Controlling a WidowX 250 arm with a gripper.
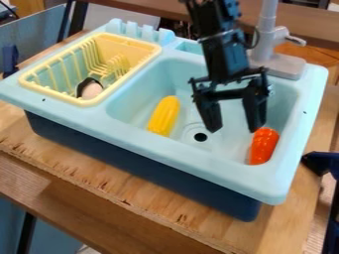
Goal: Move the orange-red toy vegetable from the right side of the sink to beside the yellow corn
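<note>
"Where does the camera view find the claw?"

"A black two-finger gripper (235, 130) hangs over the basin (142, 94) of a light blue toy sink (173, 149), its arm (222, 44) coming in from the view's top edge."

"And the state of the claw?"

"Spread wide, its two fingers pointing down and well apart, with the pale basin showing between them."

"What lies nearest?"

"An orange toy vegetable (263, 146), resting in the basin by the wall at the view's right, its upper end just beside one fingertip. Whether the two touch cannot be told from this angle."

"Anything else in the basin?"

"A yellow toy corn cob (164, 116) lies toward the view's left, tilted slightly, with the dark round drain (200, 137) between it and the orange piece, closer to the corn."

"And around the basin?"

"A gray faucet (266, 34) stands at the rear rim, behind the arm. On the sink's other side, a yellow dish rack (89, 102) sits in its own compartment, holding a small dark-and-pale object (90, 89) near its front corner; the object appears rounded, though its kind is hard to make out."

"What supports the scene?"

"The sink's dark blue base (142, 163) rests on a wooden table (99, 176), rough-edged along the front. A dark blue object (321, 161) shows at the view's right edge."
</note>
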